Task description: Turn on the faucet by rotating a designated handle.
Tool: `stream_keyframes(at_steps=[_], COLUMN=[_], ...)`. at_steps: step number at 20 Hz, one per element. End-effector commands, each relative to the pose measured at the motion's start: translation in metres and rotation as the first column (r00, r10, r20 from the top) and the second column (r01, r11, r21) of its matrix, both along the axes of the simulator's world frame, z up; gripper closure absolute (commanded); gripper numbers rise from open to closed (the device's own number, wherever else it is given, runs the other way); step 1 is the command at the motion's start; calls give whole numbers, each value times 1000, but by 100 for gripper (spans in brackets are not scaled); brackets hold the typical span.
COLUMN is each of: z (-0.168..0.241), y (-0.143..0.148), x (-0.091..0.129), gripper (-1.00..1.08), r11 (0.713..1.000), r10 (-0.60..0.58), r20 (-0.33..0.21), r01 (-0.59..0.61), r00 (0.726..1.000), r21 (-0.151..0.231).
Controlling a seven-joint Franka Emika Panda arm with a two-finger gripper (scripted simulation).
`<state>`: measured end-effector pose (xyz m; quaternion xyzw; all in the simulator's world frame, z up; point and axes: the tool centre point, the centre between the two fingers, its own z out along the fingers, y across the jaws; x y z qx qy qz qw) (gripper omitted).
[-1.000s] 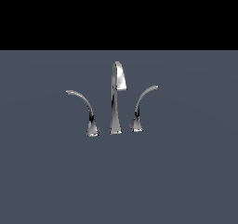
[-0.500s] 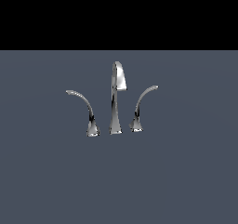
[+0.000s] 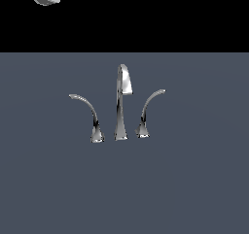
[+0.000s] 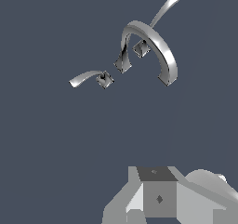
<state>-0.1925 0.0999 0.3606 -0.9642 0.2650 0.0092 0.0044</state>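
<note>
Gripper (image 4: 158, 204) high above and well apart from the handle (image 3: 86, 109), which arches toward the exterior view's left beside the spout (image 3: 121, 102); jaw state can't tell.

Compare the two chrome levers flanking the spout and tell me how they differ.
The handle, on the exterior view's left, arches over like a cane and its tip levels out flat; the other lever, on the exterior view's right, sweeps its tip upward. The handle points toward that view's left, the other lever toward its right. The handle stands slightly farther from the spout. Both are slim chrome on small flared bases, shorter than the spout.
</note>
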Motion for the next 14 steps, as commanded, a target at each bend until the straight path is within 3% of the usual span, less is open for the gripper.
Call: stream_keyframes(at_steps=[1,14], z=[-12,-71], y=[8,39], x=[9,59], gripper=[108,108], r11=[998,950], r10=[-55,-314], r20=[1,3], r01=[55,314], r00=[998,950], r21=[0,1])
